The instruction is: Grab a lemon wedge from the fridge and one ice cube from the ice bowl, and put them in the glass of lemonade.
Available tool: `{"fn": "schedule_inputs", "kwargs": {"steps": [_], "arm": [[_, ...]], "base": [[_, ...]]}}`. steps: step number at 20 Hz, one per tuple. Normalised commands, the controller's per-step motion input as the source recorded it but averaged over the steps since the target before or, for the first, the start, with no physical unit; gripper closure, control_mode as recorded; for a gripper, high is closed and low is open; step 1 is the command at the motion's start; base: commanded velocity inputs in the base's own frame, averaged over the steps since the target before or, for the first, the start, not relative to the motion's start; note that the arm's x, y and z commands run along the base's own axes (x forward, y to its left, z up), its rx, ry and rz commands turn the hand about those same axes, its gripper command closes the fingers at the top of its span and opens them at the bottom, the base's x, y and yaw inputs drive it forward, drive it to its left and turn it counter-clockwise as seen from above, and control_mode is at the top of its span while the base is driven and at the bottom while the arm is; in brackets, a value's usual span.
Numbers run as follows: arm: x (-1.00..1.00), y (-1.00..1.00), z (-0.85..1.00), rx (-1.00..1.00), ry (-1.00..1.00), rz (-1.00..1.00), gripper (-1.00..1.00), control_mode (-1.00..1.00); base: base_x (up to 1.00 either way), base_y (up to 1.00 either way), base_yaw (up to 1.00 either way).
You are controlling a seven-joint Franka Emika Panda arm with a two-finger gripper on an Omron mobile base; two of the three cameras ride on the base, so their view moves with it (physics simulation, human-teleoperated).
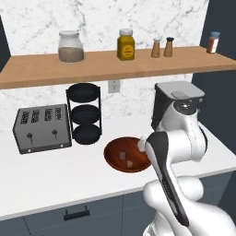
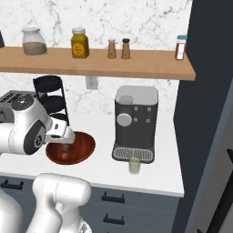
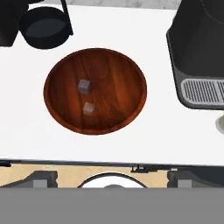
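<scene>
Ice bowl (image 3: 57, 109) sitting center-left in hand view: round, shallow, glossy reddish-brown wood w/ grain. Two ice cubes lying inside, pale translucent: ice cube (image 3: 84, 85) just above second cube (image 3: 89, 108), apart. Gripper (image 3: 112, 179) hovering over bowl, jaws spread wide, holding nothing. Glass of lemonade (image 2: 134, 164) showing in right base view, lower center, fronting coffee machine (image 2: 135, 122). No readable writing.

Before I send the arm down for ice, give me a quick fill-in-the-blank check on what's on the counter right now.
1. The ice bowl holds ____ ice cubes.
2. The glass stands in front of the ____ machine.
3. The gripper hangs above the bowl with its jaws ____.
4. Left of the black rack stands a ____.

Missing words: two; coffee; open; toaster
</scene>
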Motion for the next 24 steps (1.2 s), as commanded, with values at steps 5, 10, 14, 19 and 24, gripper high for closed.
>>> {"fn": "schedule_inputs", "kwargs": {"steps": [5,10,14,19,24], "arm": [[0.4,0.6,-0.66,0.06,0.03,-0.01,-1.0,-1.0],[0.47,0.3,-0.46,0.14,0.04,0.0,-1.0,-1.0],[0.39,0.14,-0.16,0.01,0.11,0.0,-1.0,-1.0],[0.48,0.07,-0.18,0.0,0.17,0.0,-1.0,-1.0],[0.46,0.0,-0.34,0.0,0.02,0.0,-1.0,-1.0]], "base": [[0.0,0.0,0.0],[0.0,0.0,0.0],[0.0,0.0,0.0],[0.0,0.0,0.0],[0.0,0.0,0.0]]}}
